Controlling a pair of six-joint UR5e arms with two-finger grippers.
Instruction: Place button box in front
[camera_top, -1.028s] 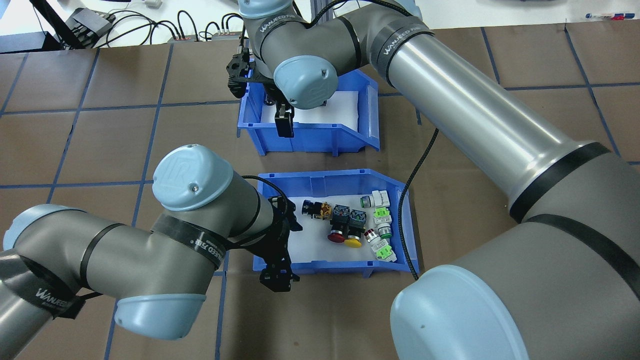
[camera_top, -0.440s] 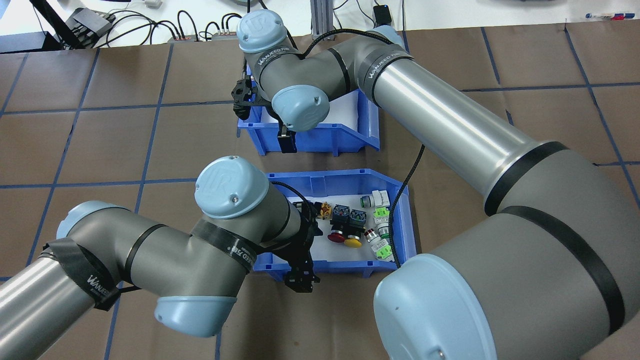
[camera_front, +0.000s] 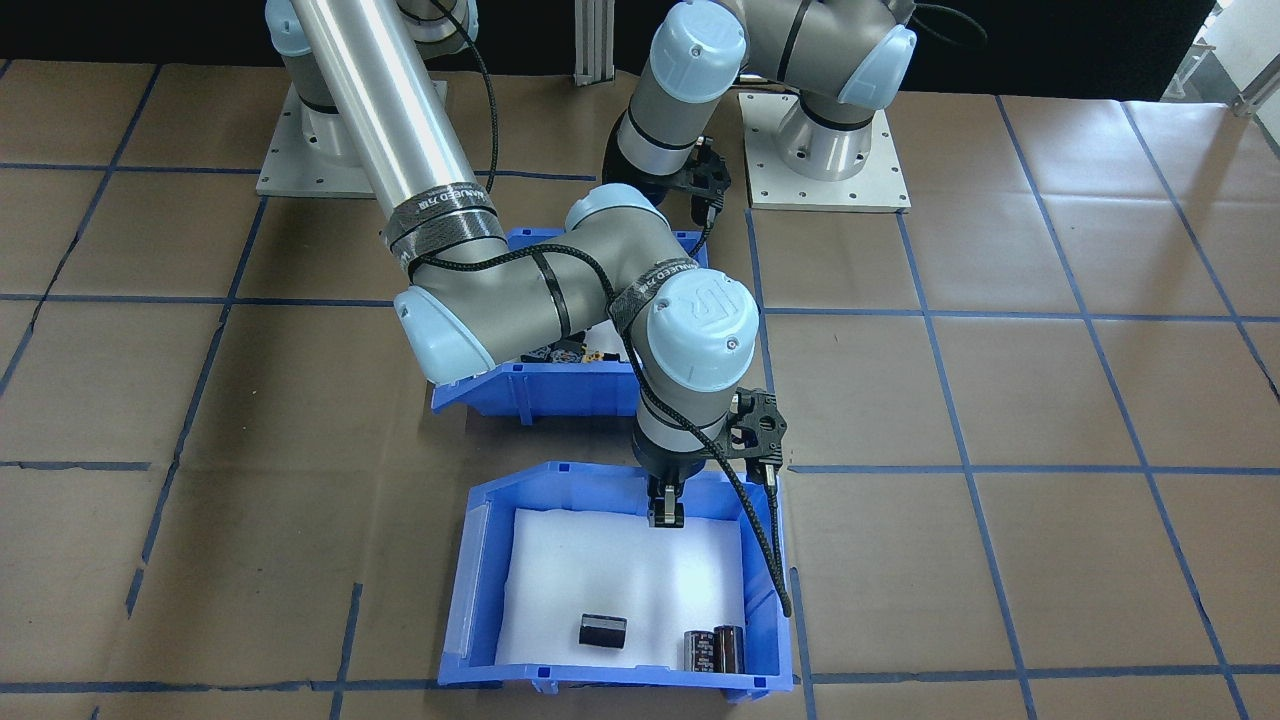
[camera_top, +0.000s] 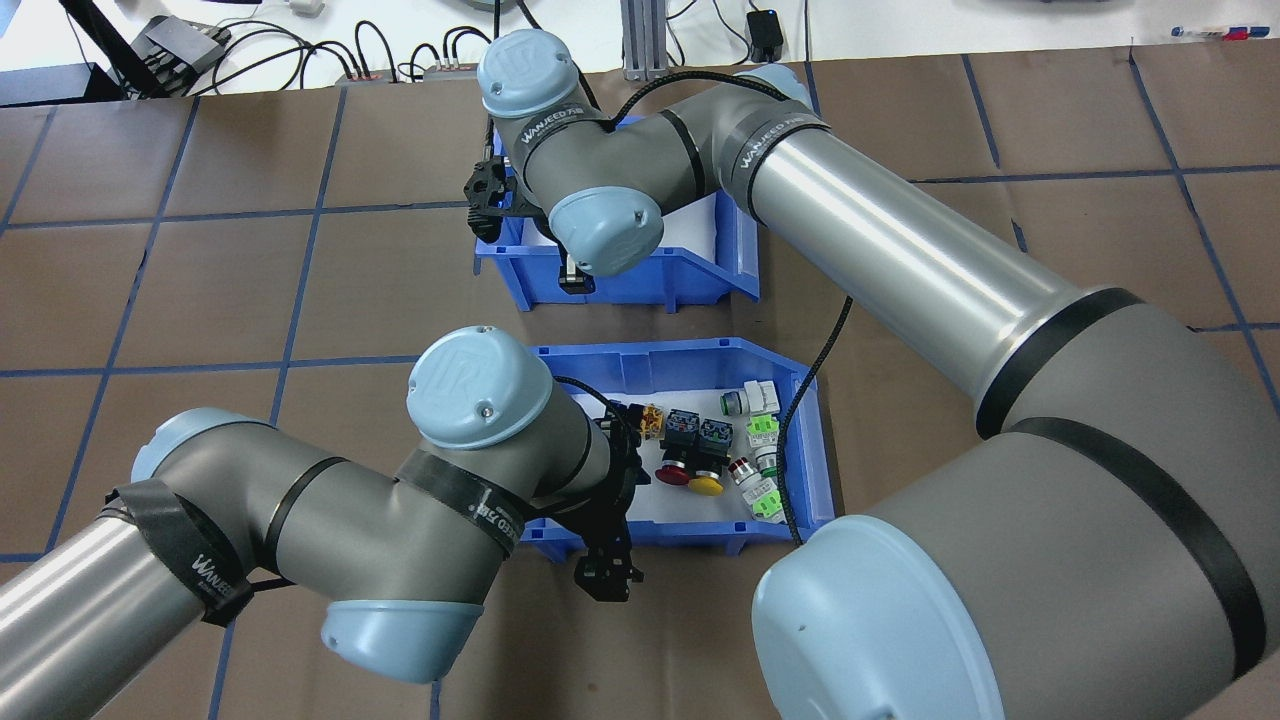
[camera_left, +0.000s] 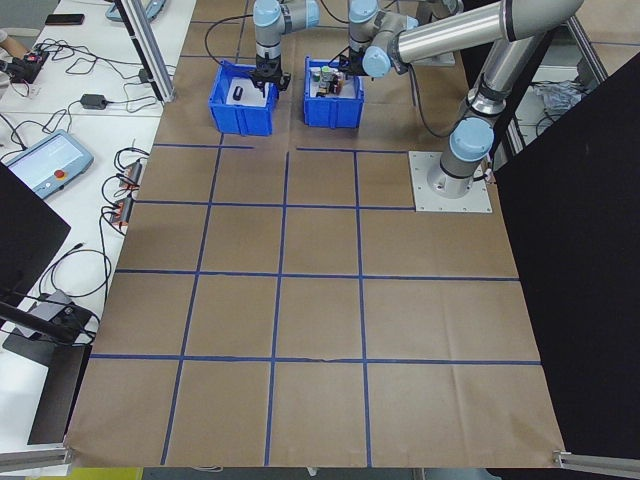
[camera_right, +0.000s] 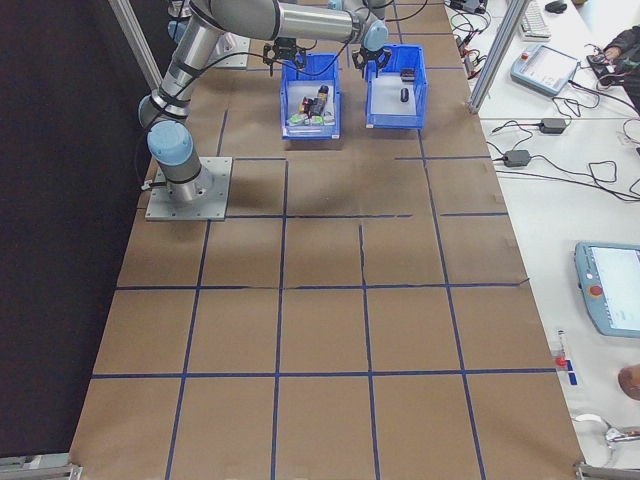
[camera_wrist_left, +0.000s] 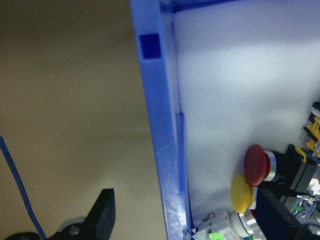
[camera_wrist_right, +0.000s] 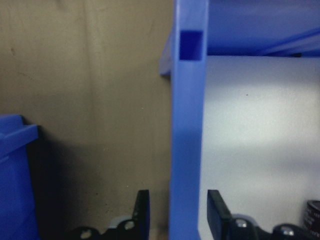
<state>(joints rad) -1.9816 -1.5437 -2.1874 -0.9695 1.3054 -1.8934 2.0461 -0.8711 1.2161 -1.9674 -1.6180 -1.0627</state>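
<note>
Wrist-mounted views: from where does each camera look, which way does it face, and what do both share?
Left wrist-mounted: on the left wrist, facing down a wall of the blue plastic button box; one black finger shows outside.
Right wrist-mounted: likewise, over the other blue plastic bin; the right gripper straddles its wall.
Shared: white foam.

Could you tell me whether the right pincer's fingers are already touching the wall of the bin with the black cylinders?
Apart: in the right wrist view, the fingers straddle the blue wall, with visible gaps on both sides.

Button box (camera_top: 690, 362) nearer the robot, other bin (camera_top: 640, 272) beyond it, switches (camera_top: 712, 450) inside the box
</note>
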